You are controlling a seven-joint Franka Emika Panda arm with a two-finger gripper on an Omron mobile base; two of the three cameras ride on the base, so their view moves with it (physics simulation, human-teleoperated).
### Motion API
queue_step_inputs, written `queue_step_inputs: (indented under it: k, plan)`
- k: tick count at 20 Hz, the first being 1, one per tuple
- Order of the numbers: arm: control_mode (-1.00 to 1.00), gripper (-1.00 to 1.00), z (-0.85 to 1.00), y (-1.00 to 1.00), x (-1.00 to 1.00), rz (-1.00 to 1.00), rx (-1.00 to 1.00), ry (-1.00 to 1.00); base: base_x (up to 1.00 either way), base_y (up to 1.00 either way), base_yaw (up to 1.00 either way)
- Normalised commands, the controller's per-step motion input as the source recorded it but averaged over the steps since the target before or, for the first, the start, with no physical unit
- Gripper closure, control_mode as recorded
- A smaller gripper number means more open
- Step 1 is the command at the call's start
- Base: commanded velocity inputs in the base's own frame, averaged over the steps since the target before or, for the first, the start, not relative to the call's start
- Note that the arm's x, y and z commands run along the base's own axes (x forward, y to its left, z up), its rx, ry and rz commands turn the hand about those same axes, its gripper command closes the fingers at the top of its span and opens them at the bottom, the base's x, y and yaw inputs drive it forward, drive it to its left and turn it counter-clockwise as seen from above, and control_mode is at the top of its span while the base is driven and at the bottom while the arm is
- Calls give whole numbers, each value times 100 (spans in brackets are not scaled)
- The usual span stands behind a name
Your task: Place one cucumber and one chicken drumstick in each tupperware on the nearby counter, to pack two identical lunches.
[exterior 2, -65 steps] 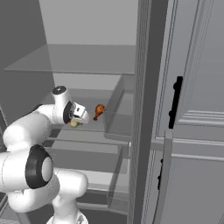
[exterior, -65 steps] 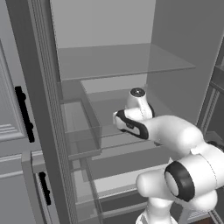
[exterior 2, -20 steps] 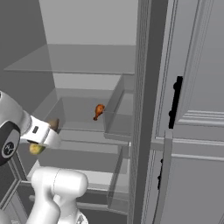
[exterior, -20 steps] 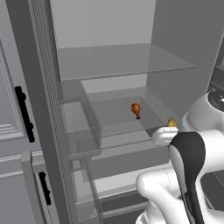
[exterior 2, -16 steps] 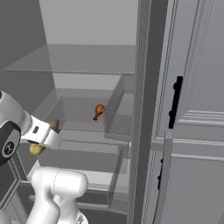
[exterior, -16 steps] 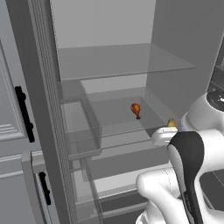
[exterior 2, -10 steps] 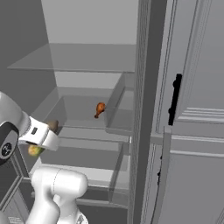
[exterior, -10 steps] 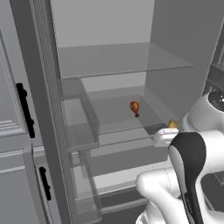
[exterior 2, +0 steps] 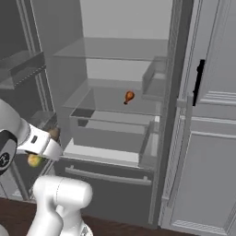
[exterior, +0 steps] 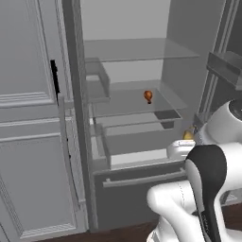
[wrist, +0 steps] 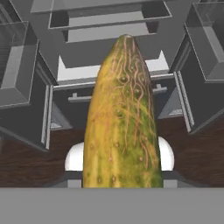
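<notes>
Over on the left of the left base view stood a tall grey panelled cabinet door (exterior: 28, 118) with a dark handle (exterior: 55, 79), and right next to it the open fridge (exterior: 137, 28) — grey walls, clear glass shelves, a pulled-out drawer lower down. One chicken drumstick (exterior: 148, 96) sat on the middle glass shelf (exterior: 118, 101), upright-ish and well apart from the side walls; the right base view had the same drumstick (exterior 2: 129, 97) sitting above the open drawer (exterior 2: 108, 136). Further right, in front of the fridge's lower right corner, the white arm was folded in close to its own body, and a bit of yellow-green peeked out by the wrist — that was the cucumber (exterior: 188, 135). From the other side it showed as a yellowish lump (exterior 2: 34, 160) under the hand, low at the left edge. The hand view made it obvious: the gripper (wrist: 120, 175) was clamped around the cucumber (wrist: 121, 118), jaws partway apart with the thing between them, and the cucumber stuck straight out along the hand, yellow-green with bumpy veined skin. Behind it were the fridge drawers and the dark wooden floor (wrist: 26, 168). The fingertips themselves were hidden behind the cucumber, so I couldn't see exactly where they touched.
</notes>
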Motion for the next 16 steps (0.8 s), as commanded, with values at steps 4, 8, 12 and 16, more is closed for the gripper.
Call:
queue_step_inputs:
  k: [4, 8, 12, 16]
  plan:
    - [100, 100, 0, 0, 0, 0, 0, 0, -74, 48, 36]
    - [100, 100, 0, 0, 0, 0, 0, 0, -94, 42, 28]
    - [100, 100, 0, 0, 0, 0, 0, 0, -60, 67, 7]
    - [100, 100, 0, 0, 0, 0, 0, 0, 1, 100, -21]
